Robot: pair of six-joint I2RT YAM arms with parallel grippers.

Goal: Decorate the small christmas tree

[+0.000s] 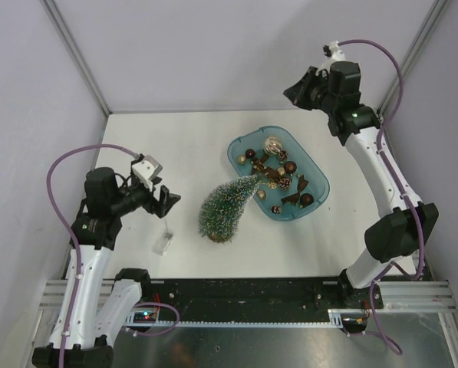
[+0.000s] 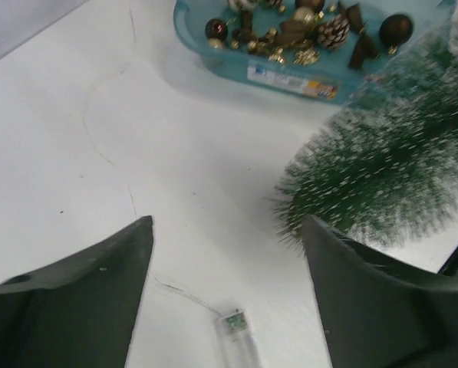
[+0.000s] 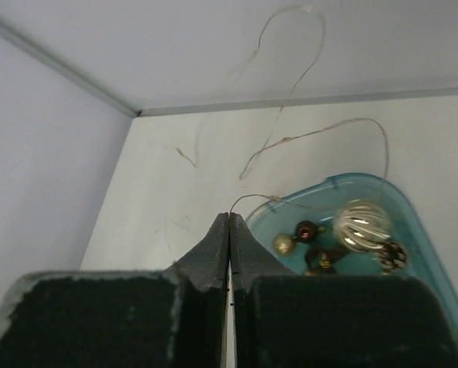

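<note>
The small christmas tree [image 1: 227,208] stands on the bench [image 1: 159,146], just beside the near-left rim of the teal tray [image 1: 240,146]. The right hand [image 3: 229,222] is raised at the back and pinches the thin light wire [image 3: 290,92] between closed fingers. The left hand [image 2: 227,230] is wide and holds nothing; the battery box [image 2: 240,337] lies just under it. I judge the step is stringing the wire. Next, the right hand should lower the wire around the bristles without tipping the tree.
</note>
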